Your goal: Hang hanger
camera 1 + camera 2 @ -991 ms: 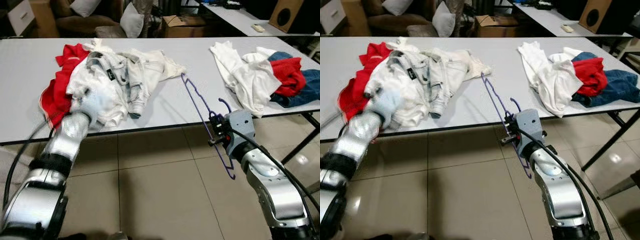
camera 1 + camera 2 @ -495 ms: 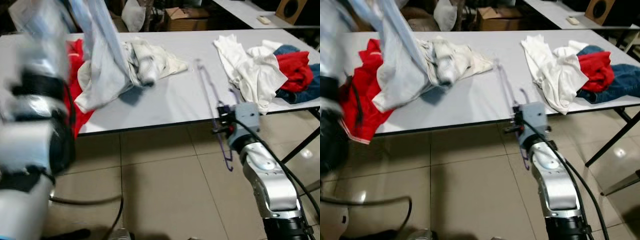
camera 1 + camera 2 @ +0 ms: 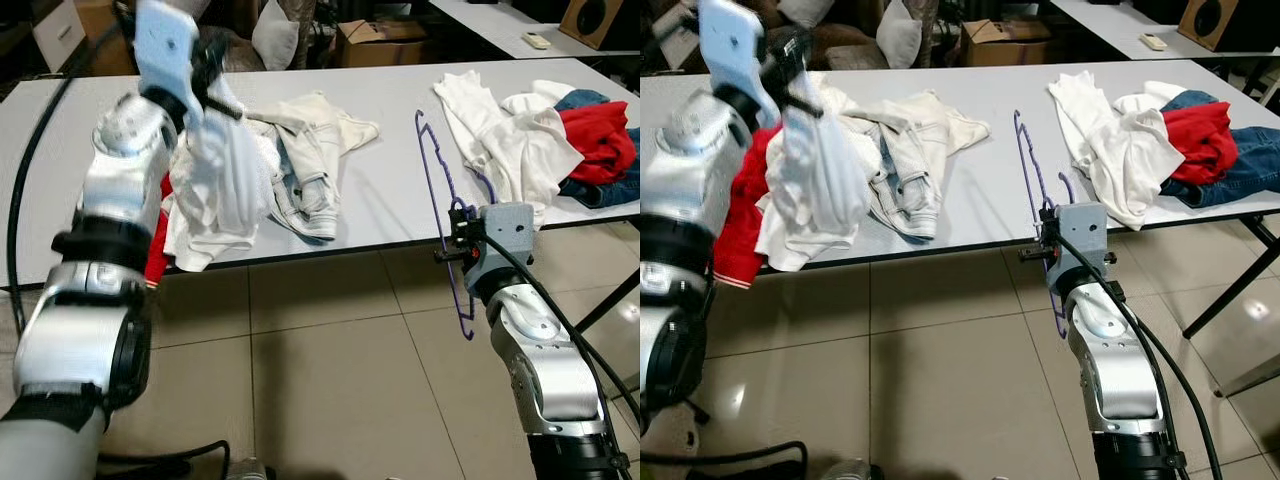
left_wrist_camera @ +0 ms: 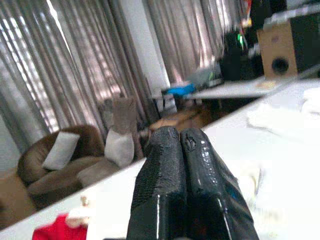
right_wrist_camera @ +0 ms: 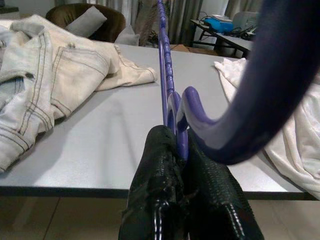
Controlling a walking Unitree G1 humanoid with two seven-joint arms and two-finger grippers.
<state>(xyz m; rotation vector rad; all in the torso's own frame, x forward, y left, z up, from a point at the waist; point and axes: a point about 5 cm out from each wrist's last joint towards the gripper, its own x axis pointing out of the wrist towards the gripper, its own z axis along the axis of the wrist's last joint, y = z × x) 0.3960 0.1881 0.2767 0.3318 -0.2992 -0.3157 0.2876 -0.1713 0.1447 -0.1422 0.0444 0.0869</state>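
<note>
A purple hanger point(image 3: 438, 190) stands tilted at the table's front edge, its top over the tabletop and its lower end below the edge. My right gripper point(image 3: 453, 238) is shut on it near the hook; the right wrist view has the black fingers point(image 5: 162, 165) clamped on the purple bar point(image 5: 165, 65). My left gripper point(image 3: 212, 78) is raised high over the left of the table, shut on a white garment point(image 3: 226, 170) that hangs down from it. In the left wrist view the fingers point(image 4: 165, 185) are pressed together.
On the grey table point(image 3: 380, 200) lie a pale denim jacket point(image 3: 308, 165), a red garment point(image 3: 158, 245) at the left edge, and a pile of white point(image 3: 500, 140), red point(image 3: 598, 130) and blue clothes at the right. A cardboard box point(image 3: 385, 40) and sofa stand behind. Tiled floor lies in front.
My left arm has lifted the white garment from the pile on the table up into the air. The right gripper keeps the hanger, which now stands more upright. The camera has shifted.
</note>
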